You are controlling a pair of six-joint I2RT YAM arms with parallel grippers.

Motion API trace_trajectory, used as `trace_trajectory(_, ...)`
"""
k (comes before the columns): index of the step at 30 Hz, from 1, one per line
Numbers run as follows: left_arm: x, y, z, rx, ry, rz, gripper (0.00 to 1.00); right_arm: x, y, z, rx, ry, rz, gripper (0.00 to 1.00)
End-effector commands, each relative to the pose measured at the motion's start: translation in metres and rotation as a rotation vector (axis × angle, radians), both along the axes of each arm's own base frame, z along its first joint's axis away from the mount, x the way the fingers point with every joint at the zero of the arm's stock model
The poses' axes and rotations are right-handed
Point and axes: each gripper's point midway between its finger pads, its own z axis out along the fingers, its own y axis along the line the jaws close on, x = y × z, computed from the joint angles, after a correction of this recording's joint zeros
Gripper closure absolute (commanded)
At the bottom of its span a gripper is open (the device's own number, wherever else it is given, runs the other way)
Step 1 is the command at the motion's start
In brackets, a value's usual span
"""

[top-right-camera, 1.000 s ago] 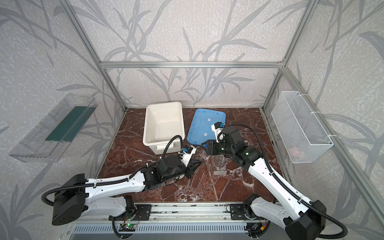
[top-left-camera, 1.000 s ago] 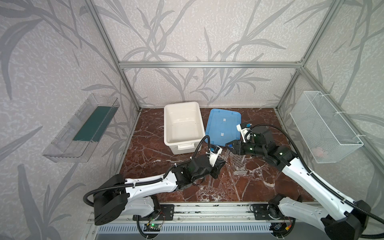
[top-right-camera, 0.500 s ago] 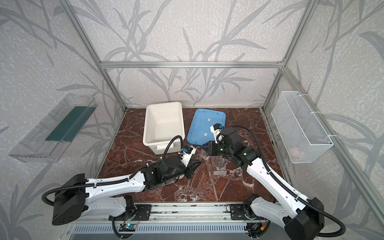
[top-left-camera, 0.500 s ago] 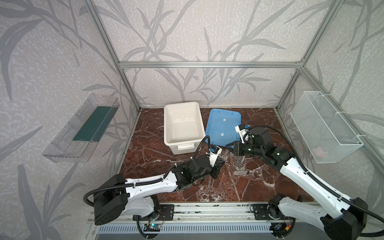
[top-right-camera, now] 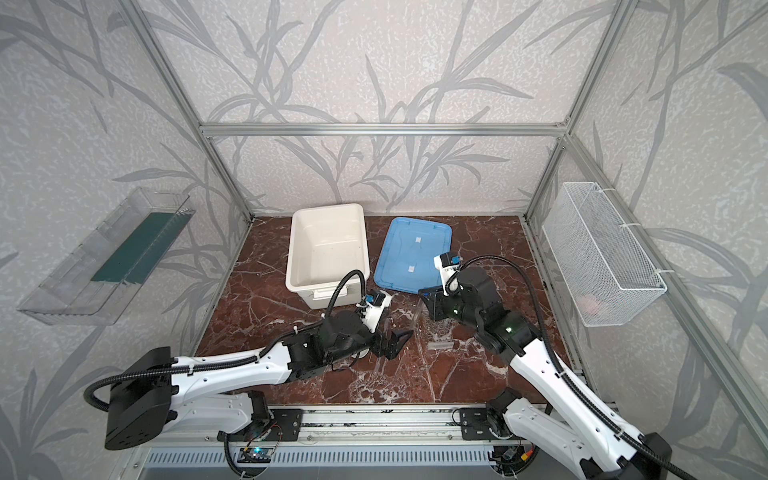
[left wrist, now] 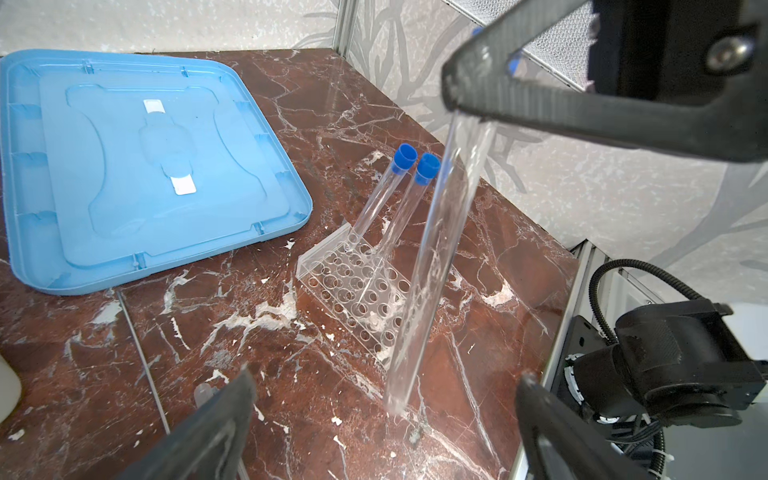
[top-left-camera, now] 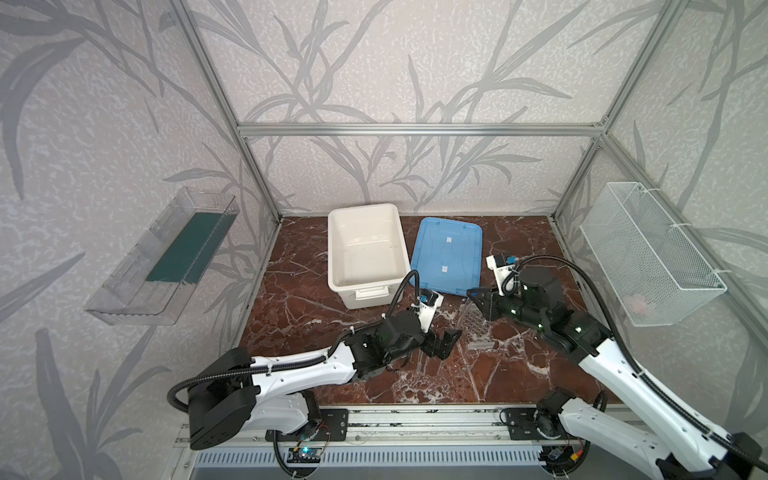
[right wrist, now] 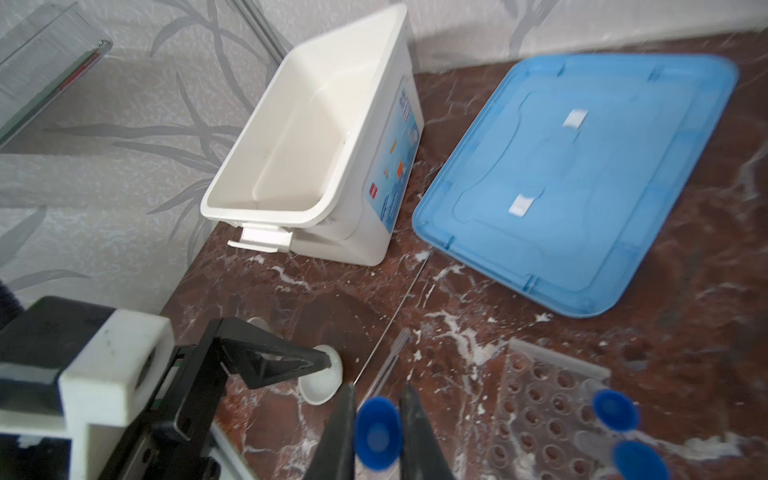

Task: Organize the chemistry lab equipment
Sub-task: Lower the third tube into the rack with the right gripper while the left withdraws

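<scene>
1. Clear blue-capped tube, pinched at its cap end by the right hand, slants down toward the left hand.
2. Its foot hangs in the air, well above the tabletop.
3. Left hand gapes wide, empty, flanking that foot.

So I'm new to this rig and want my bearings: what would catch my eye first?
The right end effector pinches a clear blue-capped tube by its capped end, beside the clear holed rack where two more capped tubes lean. Behind sit an open white plastic box and a flat blue lid.
</scene>
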Motion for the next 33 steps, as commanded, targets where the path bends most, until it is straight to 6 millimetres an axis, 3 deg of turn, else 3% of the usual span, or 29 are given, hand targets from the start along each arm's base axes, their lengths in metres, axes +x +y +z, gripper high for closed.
trace_trajectory(1, 0.004, -0.011, 0.008, -0.021, 0.027, 0.005, 0.01, 0.007, -0.032, -0.001, -0.163, -0.158, -0.091, 0.87)
trace_trajectory(6, 0.012, -0.018, -0.008, -0.048, 0.125, 0.070, 0.01, 0.010, -0.069, 0.000, -0.218, -0.241, -0.267, 0.87)
trace_trajectory(12, 0.016, -0.040, -0.020, -0.131, 0.248, 0.087, 0.01, 0.009, -0.080, -0.010, -0.231, -0.286, -0.318, 0.87)
trace_trajectory(27, 0.017, -0.039, -0.035, -0.042, 0.243, 0.094, 0.01, -0.004, -0.082, -0.052, -0.221, -0.187, -0.303, 0.87)
trace_trajectory(33, 0.016, -0.042, -0.038, -0.049, 0.250, 0.086, 0.01, -0.001, -0.078, -0.064, -0.227, -0.199, -0.288, 0.87)
